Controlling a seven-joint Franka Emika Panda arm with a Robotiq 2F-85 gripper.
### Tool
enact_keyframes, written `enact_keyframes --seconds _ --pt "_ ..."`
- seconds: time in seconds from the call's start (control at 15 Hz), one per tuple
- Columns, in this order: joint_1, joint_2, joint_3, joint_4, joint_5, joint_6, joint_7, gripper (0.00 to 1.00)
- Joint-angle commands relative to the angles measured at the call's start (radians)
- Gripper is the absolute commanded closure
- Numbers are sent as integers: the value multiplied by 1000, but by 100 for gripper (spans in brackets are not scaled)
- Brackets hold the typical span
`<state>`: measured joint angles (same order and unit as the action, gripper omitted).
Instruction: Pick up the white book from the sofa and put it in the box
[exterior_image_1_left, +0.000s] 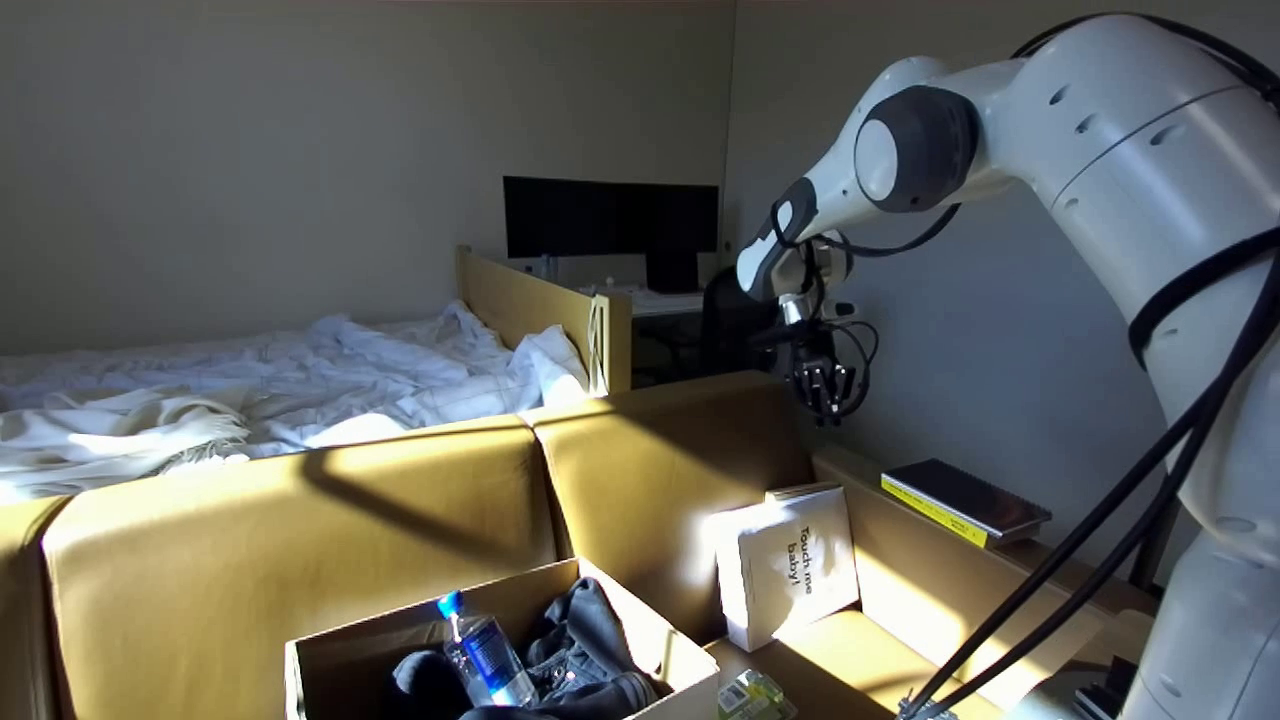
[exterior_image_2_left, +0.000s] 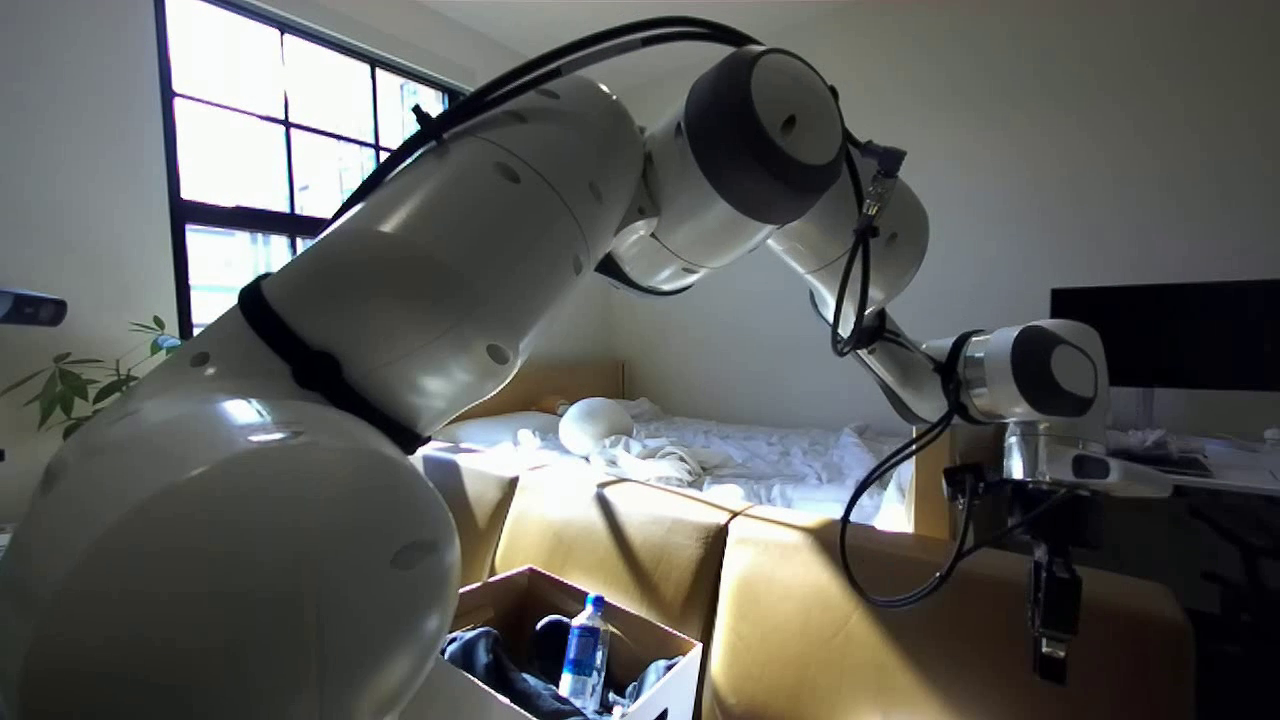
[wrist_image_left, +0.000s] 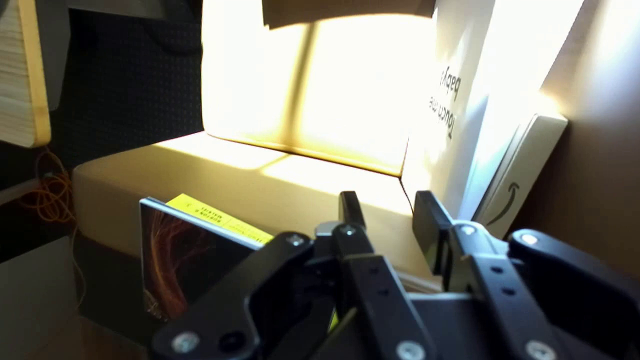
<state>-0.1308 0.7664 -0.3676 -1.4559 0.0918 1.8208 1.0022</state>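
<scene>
The end effector (wrist_image_left: 389, 207) is held high above the corner of the mustard-yellow sofa (exterior_image_1_left: 250, 560), pointed downward in both exterior views. In the wrist view its fingers (wrist_image_left: 353, 211) are seen parted by a moderate gap, and nothing is gripped between them.

Below the end effector, and apart from it, the white book (exterior_image_1_left: 790, 570) is propped upright on the sofa, with "Touch me baby!" printed on its partly sunlit cover. Behind the book, a thin pale package (wrist_image_left: 530, 165) marked with a curved arrow is seen.

Also beneath the end effector, a dark notebook (exterior_image_1_left: 965, 490) is laid over a yellow-edged book (exterior_image_1_left: 930, 508) on the armrest (exterior_image_1_left: 900, 570).

Lower than the end effector and well apart from it, the cardboard box (exterior_image_1_left: 672, 655) is placed, its base cut off by the frame. A blue-capped bottle (exterior_image_1_left: 490, 660) and dark clothing (exterior_image_1_left: 595, 620) are contained in it. Between the box and the white book, a small green-and-white packet (exterior_image_1_left: 755, 697) is partly shown.

Farther back than the end effector, a monitor (exterior_image_1_left: 610, 217) is stood on a white worktop (exterior_image_2_left: 1235, 468).
</scene>
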Motion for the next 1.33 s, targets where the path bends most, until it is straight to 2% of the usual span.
enact_keyframes --seconds 0.0,0.2,0.4,0.8,1.0,1.27 --pt "-36 25 81 -118 36 147 -1 37" --pt "-58 99 102 -117 73 233 10 18" --pt "-106 170 101 -59 138 299 30 1" --pt "-237 236 131 68 291 364 28 0" --pt "-258 277 144 119 277 316 13 0" --pt "-247 338 171 162 265 274 8 0"
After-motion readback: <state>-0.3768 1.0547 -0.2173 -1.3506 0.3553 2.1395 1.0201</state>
